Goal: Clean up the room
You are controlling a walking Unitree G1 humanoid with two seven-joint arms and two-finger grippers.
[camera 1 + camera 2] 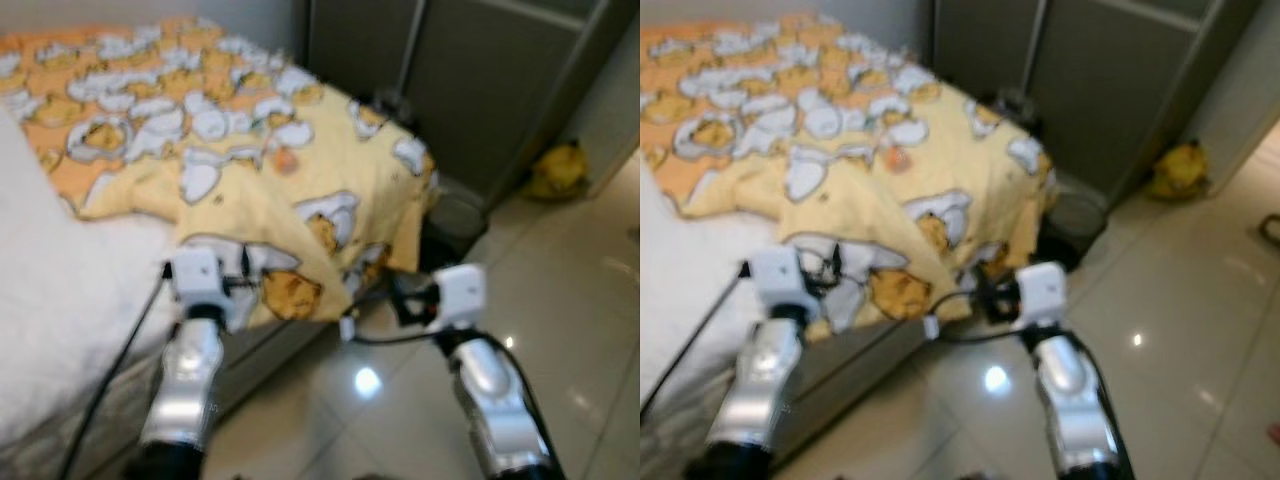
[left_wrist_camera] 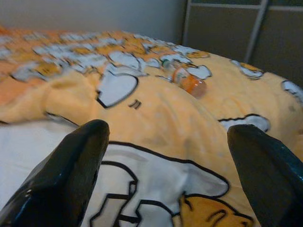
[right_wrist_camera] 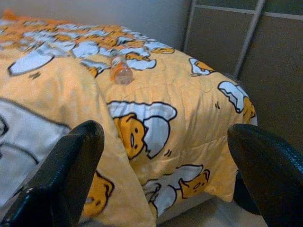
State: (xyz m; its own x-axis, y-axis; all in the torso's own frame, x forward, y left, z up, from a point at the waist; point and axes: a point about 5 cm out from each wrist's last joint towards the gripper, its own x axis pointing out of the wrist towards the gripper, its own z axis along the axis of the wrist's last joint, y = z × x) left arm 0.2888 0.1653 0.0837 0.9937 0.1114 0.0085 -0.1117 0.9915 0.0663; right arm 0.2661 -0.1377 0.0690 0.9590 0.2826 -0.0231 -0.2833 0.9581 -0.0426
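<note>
A small orange bottle (image 1: 286,160) lies on its side on the yellow cartoon-print blanket (image 1: 230,120) that covers the bed; it is also clear in the left wrist view as the bottle (image 2: 188,81) and in the right wrist view as the bottle (image 3: 122,71). My left gripper (image 2: 168,142) is held low at the bed's near edge, open, with nothing between its fingers. My right gripper (image 3: 165,142) hovers over the floor beside the bed's corner, open and empty too. The bottle lies well beyond both.
A dark bin (image 1: 455,215) stands on the floor by the bed's far corner. Grey wardrobe doors (image 1: 480,80) line the back. A yellow plush toy (image 1: 558,170) sits on the glossy tile floor (image 1: 560,330) at the right. White bedding (image 1: 60,290) lies at the left.
</note>
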